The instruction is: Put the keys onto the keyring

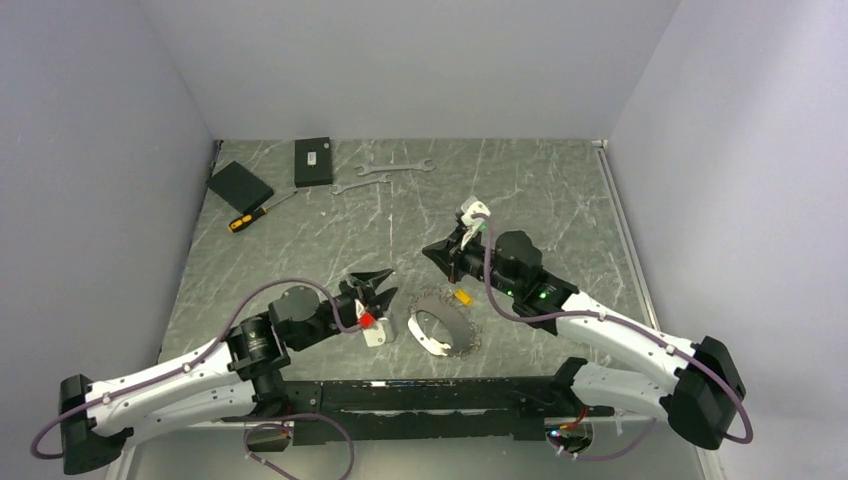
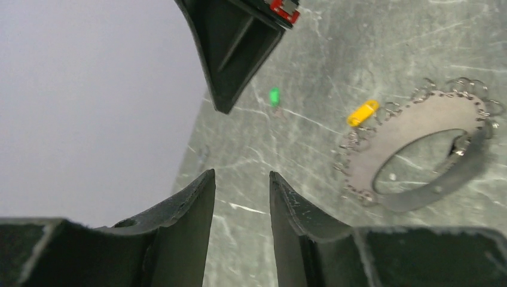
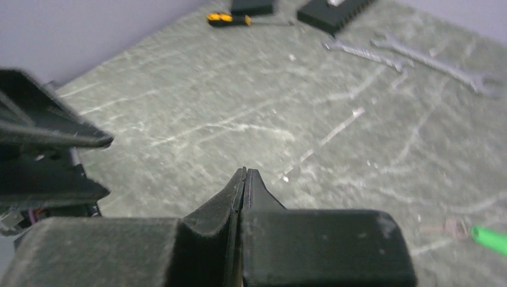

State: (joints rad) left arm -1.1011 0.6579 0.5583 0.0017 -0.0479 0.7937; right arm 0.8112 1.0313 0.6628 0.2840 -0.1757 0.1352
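Note:
The keys with the bright green tag lie on the table beyond my left fingertips, just past the tip of my right gripper. The tag also shows at the lower right of the right wrist view; I cannot make it out in the top view. The keyring is a wide grey band edged with small rings, lying flat between the arms, also in the left wrist view. My left gripper is open and empty, left of the ring. My right gripper is shut and empty.
A yellow tag lies at the ring's far edge. Two silver wrenches, a yellow-handled screwdriver and two black boxes lie at the back. Walls enclose the table on three sides.

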